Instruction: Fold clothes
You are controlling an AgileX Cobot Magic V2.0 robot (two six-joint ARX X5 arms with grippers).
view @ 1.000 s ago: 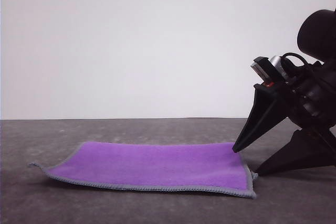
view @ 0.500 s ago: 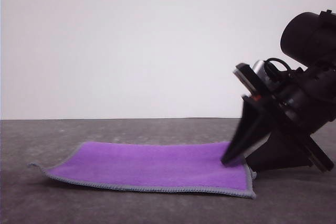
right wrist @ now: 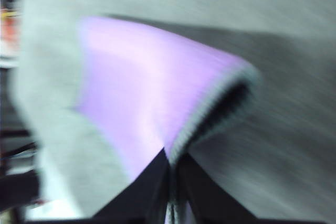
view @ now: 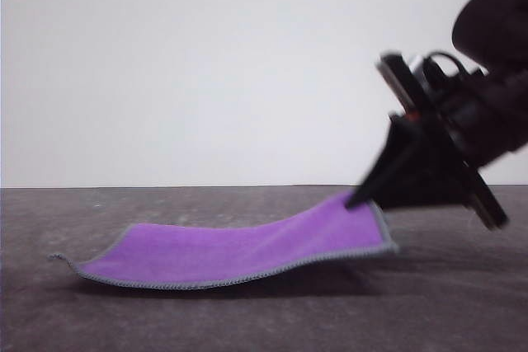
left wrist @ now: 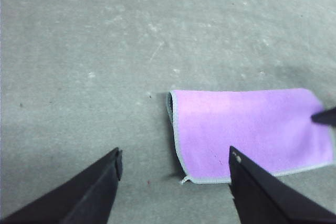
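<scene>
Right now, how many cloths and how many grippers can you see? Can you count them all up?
Purple cloth: 1, with its right edge lifted off the table.
Black grippers: 2, the right gripper pinching the cloth's edge and the left gripper open above the table.
Total: 3

The cloth (view: 239, 249) lies on the table (view: 264, 327) — its right edge raised in the right tool (view: 363, 199).

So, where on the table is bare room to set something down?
The grey table is bare in front of the purple cloth with grey stitched edging and to its left, under the open left gripper. The cloth's right side is crowded: the right gripper lifts that edge.
</scene>
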